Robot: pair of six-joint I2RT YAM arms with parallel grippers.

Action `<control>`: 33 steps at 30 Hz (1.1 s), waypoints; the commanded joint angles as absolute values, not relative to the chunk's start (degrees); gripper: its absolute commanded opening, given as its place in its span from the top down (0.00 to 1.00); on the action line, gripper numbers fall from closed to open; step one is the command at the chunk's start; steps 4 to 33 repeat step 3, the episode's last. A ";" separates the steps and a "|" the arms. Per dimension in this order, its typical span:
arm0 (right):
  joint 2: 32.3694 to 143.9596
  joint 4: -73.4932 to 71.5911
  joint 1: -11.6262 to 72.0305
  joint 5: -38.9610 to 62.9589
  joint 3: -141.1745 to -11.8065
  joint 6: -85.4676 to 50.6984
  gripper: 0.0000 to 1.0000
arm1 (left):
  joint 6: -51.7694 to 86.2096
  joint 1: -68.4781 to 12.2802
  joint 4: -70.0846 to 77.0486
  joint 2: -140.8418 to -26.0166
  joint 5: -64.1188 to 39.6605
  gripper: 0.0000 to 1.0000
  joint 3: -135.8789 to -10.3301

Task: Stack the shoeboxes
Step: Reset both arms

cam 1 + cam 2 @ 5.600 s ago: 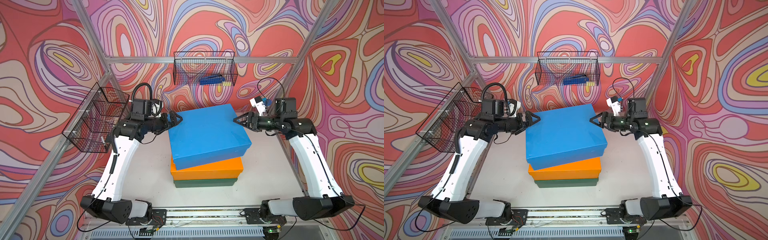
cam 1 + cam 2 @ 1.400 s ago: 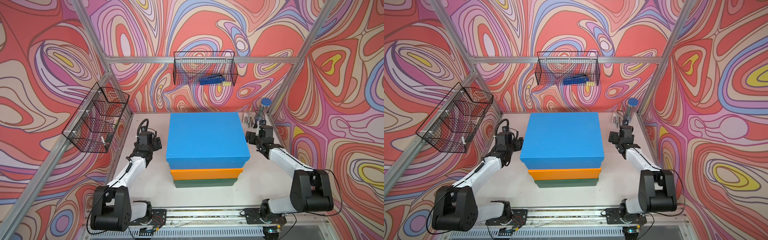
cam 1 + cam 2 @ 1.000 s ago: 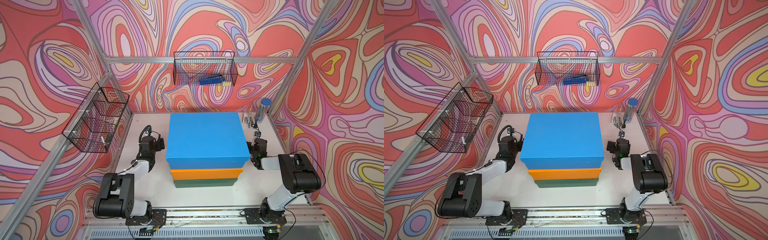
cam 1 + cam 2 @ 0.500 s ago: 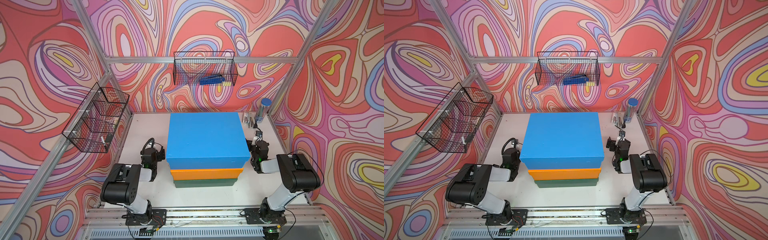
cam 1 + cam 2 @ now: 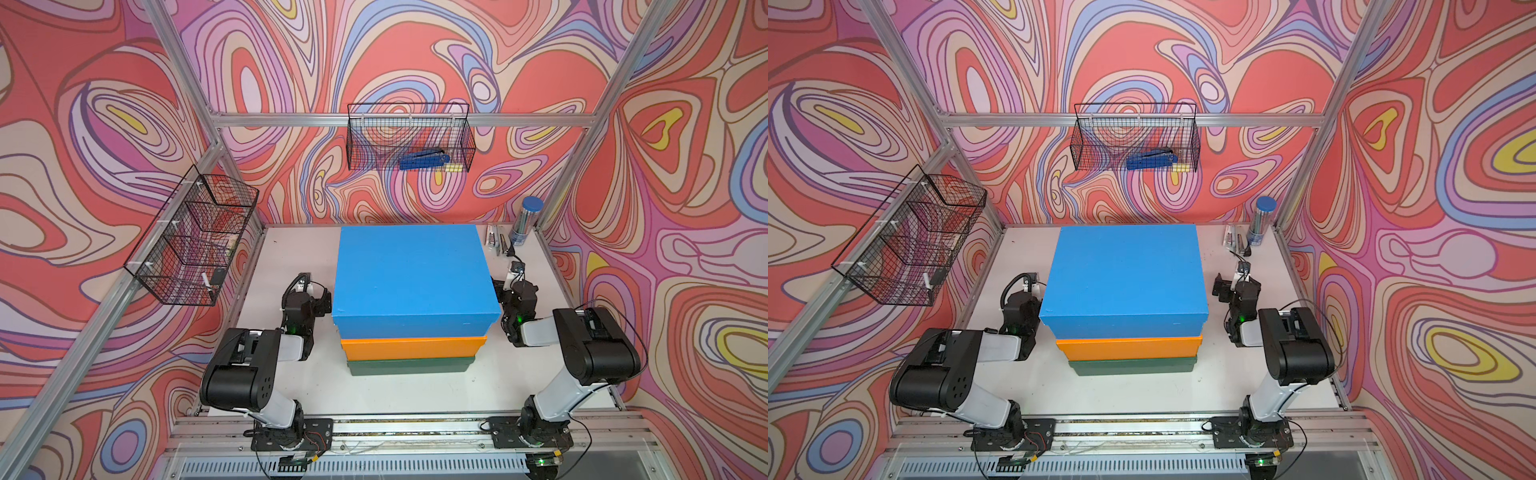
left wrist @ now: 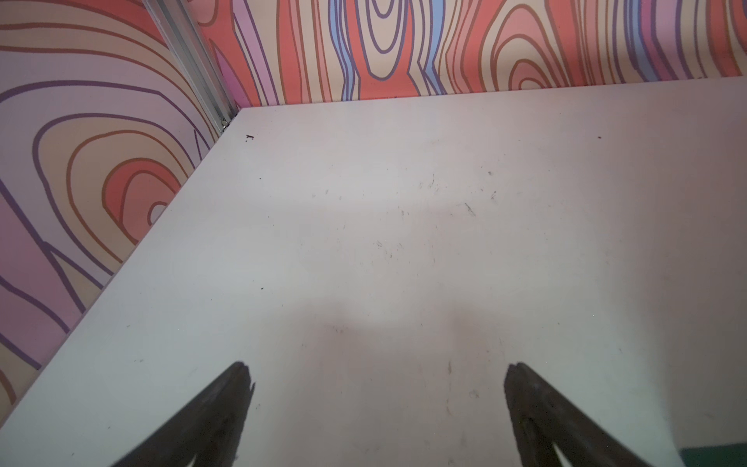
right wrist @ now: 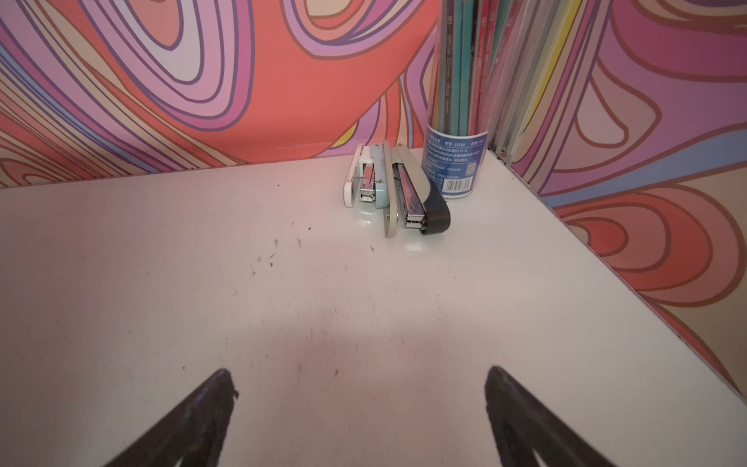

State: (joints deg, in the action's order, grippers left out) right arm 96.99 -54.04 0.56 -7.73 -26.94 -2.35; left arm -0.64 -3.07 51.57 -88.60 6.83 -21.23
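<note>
Jaws on both sides are spread wide and empty. In the left wrist view the fingertips frame nothing but bare worktop, with a sliver of the dark green shoebox at the frame's corner. In the right wrist view the fingertips also frame bare worktop, with two staplers and a pencil tube well ahead in the far corner. In both top views the left arm and right arm are folded low, one on either side of the stack. The left jaws sit close beside its left flank and the right jaws close beside its right flank. From above I can't tell whether either touches the cardboard, but nothing is gripped. The stack sits mid-worktop: dark green shoebox at the bottom, orange shoebox on it, blue shoebox on top. The front faces line up in parallel bands and I see no twist between layers. Blue reads wider than the two below, probably just because it is nearest the camera. The lids look seated. My read: all three boxes are stacked, so the job itself looks done. Nothing is loose on the worktop except the corner clutter, which isn't part of this. The two wire baskets on the walls aren't involved either. What's left, if anything, is a sanity check that blue sits flat on orange. The far side of the stack is hidden from every view, so I can't confirm overhang there.
</note>
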 commanded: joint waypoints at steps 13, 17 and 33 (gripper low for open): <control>97.65 -55.26 0.88 -8.29 -26.48 -1.82 0.02 | -0.54 -2.46 51.96 -88.23 4.72 0.00 -21.06; 97.65 -55.26 0.88 -8.29 -26.48 -1.82 0.02 | -0.54 -2.46 51.96 -88.23 4.72 0.00 -21.06; 97.65 -55.26 0.88 -8.29 -26.48 -1.82 0.02 | -0.54 -2.46 51.96 -88.23 4.72 0.00 -21.06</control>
